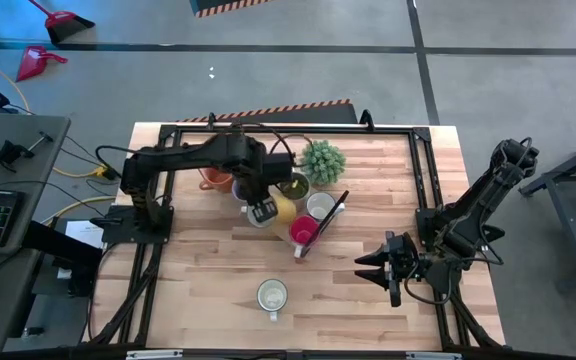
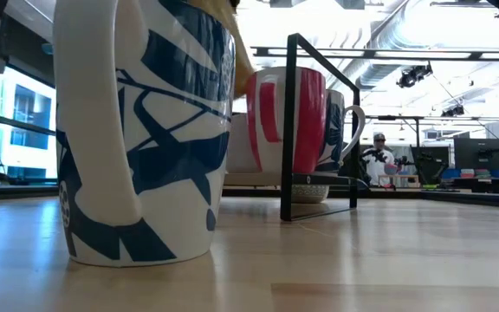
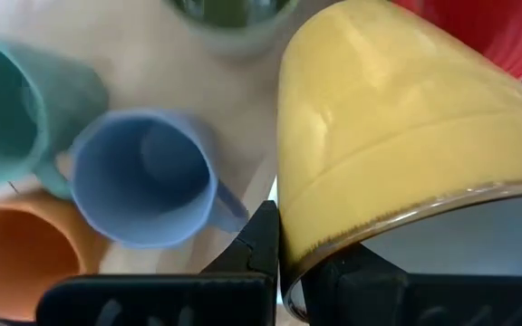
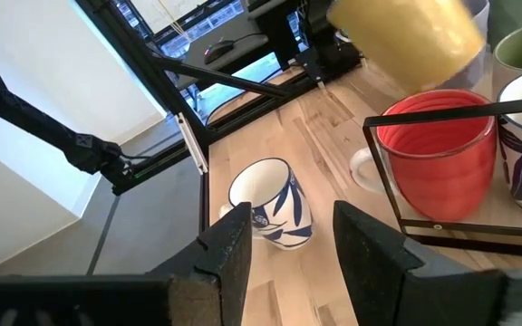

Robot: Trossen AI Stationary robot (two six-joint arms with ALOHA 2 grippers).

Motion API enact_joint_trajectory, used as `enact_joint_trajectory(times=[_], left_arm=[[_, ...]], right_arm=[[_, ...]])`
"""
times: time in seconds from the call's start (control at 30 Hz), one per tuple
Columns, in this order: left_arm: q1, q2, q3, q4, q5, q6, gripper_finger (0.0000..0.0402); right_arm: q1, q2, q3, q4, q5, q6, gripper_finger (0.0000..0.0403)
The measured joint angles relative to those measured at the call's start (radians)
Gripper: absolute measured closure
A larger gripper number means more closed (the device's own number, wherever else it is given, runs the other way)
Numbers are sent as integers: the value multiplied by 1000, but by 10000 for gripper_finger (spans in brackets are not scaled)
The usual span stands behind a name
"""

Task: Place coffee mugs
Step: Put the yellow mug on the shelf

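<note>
**Fig. – Left arm lifting a yellow mug out of the cluster**

Step in hand (judged): one mug is being carried from the group toward a place on the desk (image 1: 208,265). The left gripper (image 1: 262,211) hangs over the cluster at approx. desk centre, slightly toward 12 o'clock; its fingers (image 3: 263,237) are pressed nearly together, pinching the rim of the yellow mug (image 3: 397,136), one finger inside and one outside the wall. In the right wrist view the same mug shows clear of the desk, above the others.

Mugs still grouped below it: orange mug (image 1: 215,180) at 9 o'clock of the gripper, blue mug (image 3: 143,177) and teal mug (image 3: 12,104) beside it, olive mug (image 1: 295,186) at 1 o'clock, red mug (image 1: 303,231) at 4 o'clock, white patterned mug (image 1: 320,205) at 3 o'clock. A thin black wire frame (image 4: 442,118) stands by the red mug. The potted plant (image 1: 322,159) sits at 1–2 o'clock of the group.

One white mug w/ blue brush pattern (image 1: 272,296) stands apart at 6 o'clock, upright, handle toward the desk edge.

The right gripper (image 1: 376,270) waits at 3–4 o'clock, well apart from the mugs, fingers spread, holding nothing.

Next move (judged): carry the yellow mug clear of neighbours and frame, lower it upright onto bare wood, then release.

Writing: no brand, label or legible text on any mug; blue pattern is abstract strokes only
</note>
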State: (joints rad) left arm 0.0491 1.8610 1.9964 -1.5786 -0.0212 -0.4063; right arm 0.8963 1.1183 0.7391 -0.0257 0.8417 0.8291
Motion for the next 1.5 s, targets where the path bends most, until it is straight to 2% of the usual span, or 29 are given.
enact_joint_trajectory(times=[0.23, 0.73, 0.9, 1.03, 1.5], left_arm=[[20, -1, 90, 6, -22, 17, 394], [7, -11, 72, 7, -22, 18, 394], [-27, -11, 34, 6, -28, 17, 394], [-53, -10, 8, 9, -70, 19, 394], [-53, -49, -114, 9, -14, -61, 394]], right_arm=[[0, 0, 0, 0, 0, 1, 266], [0, 0, 0, -9, -5, 0, 266], [0, 0, 0, -13, -6, 1, 266], [0, 0, 0, -13, -6, 1, 266], [0, 0, 0, -12, -7, 8, 266]])
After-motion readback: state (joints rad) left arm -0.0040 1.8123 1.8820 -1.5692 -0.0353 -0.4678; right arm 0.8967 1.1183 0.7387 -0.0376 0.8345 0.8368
